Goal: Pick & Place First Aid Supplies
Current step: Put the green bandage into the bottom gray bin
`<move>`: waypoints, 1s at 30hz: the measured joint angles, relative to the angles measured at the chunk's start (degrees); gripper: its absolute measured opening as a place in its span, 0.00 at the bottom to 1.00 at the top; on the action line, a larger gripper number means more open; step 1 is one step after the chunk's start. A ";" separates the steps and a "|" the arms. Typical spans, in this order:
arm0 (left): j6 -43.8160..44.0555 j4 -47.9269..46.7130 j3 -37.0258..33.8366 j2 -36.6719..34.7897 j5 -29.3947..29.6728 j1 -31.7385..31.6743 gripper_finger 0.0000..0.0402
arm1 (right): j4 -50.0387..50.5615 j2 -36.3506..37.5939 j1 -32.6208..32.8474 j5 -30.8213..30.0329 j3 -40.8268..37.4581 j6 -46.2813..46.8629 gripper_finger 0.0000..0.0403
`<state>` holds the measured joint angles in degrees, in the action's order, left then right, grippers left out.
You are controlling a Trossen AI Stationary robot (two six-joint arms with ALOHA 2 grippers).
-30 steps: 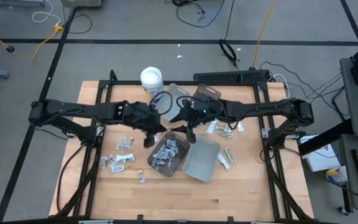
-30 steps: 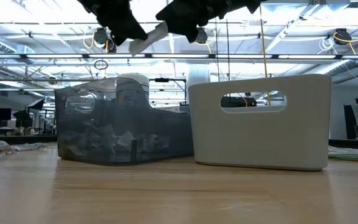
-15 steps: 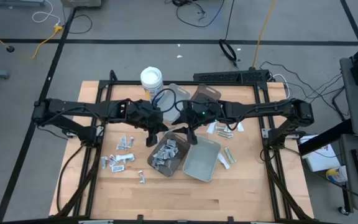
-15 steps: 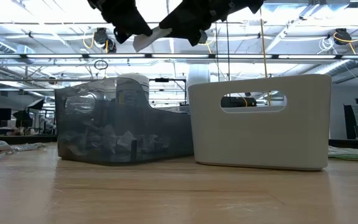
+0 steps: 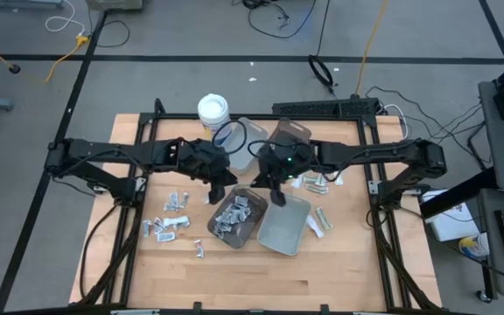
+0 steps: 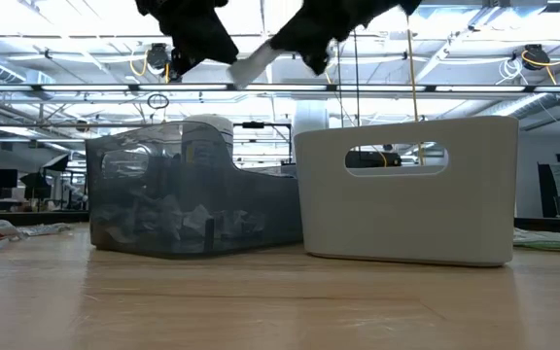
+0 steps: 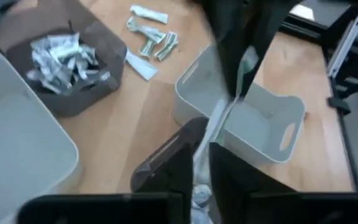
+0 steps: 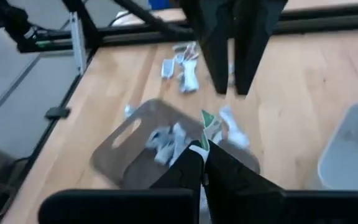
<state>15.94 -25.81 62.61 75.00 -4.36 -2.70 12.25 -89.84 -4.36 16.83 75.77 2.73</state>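
A grey floor (image 5: 191, 35) crossed by dark tape lines surrounds the wooden surface (image 5: 234, 271), with black and yellow cables (image 5: 357, 52) trailing over it. Level across the surface, the room behind shows a white ceiling (image 6: 513, 29) of beams and bright lights above distant desks (image 6: 8, 190).

Brown tray (image 5: 237, 217); grey tray (image 5: 283, 226); silvery-white packets (image 5: 166, 226); white tub (image 5: 214, 111)
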 joint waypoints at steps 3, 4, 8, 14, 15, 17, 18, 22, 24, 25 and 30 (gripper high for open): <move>2.39 -1.30 0.00 0.00 -0.32 -0.11 0.23 | 8.61 0.92 0.00 -0.41 2.39 -0.87 0.00; 2.41 -1.93 -0.02 0.00 -0.68 -0.13 0.26 | 12.77 1.36 0.01 -0.79 2.91 -1.38 0.00; 2.78 -4.20 -0.04 0.00 -0.61 -0.55 0.33 | 22.65 1.61 0.81 -1.84 5.92 -3.91 0.00; 7.16 -7.68 -0.04 0.00 -0.61 -2.43 0.38 | 33.69 1.51 3.92 -6.17 7.77 -6.99 0.00; 7.31 -8.69 -0.04 0.00 -0.61 -2.70 0.38 | 34.93 1.60 4.57 -7.41 7.85 -7.34 0.00; 7.40 -10.21 -0.04 0.00 -0.62 -3.11 0.38 | 37.48 1.64 6.07 -9.74 7.99 -7.91 0.00; 7.37 -10.76 -0.04 0.00 -0.63 -3.21 0.38 | 39.16 1.61 6.91 -11.15 7.96 -7.94 0.00; 6.57 -12.74 -0.04 0.00 -0.64 -3.34 0.38 | 39.96 1.58 9.79 -15.63 6.97 -6.92 0.00; 5.98 -12.71 -0.04 0.00 -0.65 -3.34 0.38 | 40.11 1.59 10.71 -16.79 5.72 -4.42 0.00; 5.90 -12.72 -0.04 0.00 -0.66 -3.34 0.38 | 40.06 1.57 11.25 -17.13 4.95 -3.31 0.00; 8.34 -12.72 -0.04 0.00 -0.69 -3.34 0.38 | 36.34 1.57 14.21 -18.27 -0.30 -0.54 0.00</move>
<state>24.28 -38.52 62.57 75.00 -5.04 -6.04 48.58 -88.27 9.85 -1.43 75.46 2.18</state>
